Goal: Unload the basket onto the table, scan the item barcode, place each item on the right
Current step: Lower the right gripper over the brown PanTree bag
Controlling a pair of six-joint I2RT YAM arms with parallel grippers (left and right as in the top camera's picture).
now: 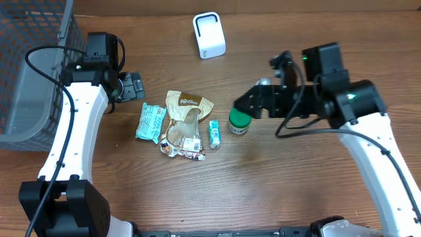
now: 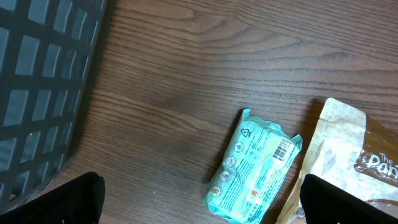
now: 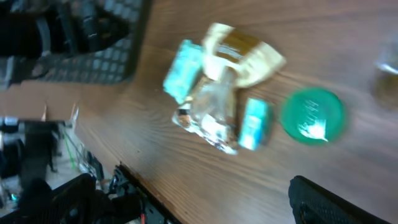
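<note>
Nearest the overhead lens are the 2 white arms, reaching in from the left and right sides of the bench (image 1: 302,191). Right tool (image 1: 245,105) hangs well above the green-lidded jar (image 1: 239,122), its fingers (image 3: 336,199) spread wide and gripping nothing. Left tool (image 1: 135,85) hovers over bare wood just up-left of the teal packet (image 1: 151,123), its fingers (image 2: 68,199) also wide apart and empty.

Below them 4 items lie in a loose row on the bench. From left to right they are the teal packet, a tan bag with a clear window (image 1: 186,115), a small teal box (image 1: 214,133) and the upright jar. The packet lies beside the bag, and its upper face shows a barcode (image 2: 283,149). The box lies between the bag and the jar.

Farther back, a white barcode scanner (image 1: 209,35) stands well apart from the row. A grey plastic basket (image 1: 26,79) fills the far left corner.
</note>
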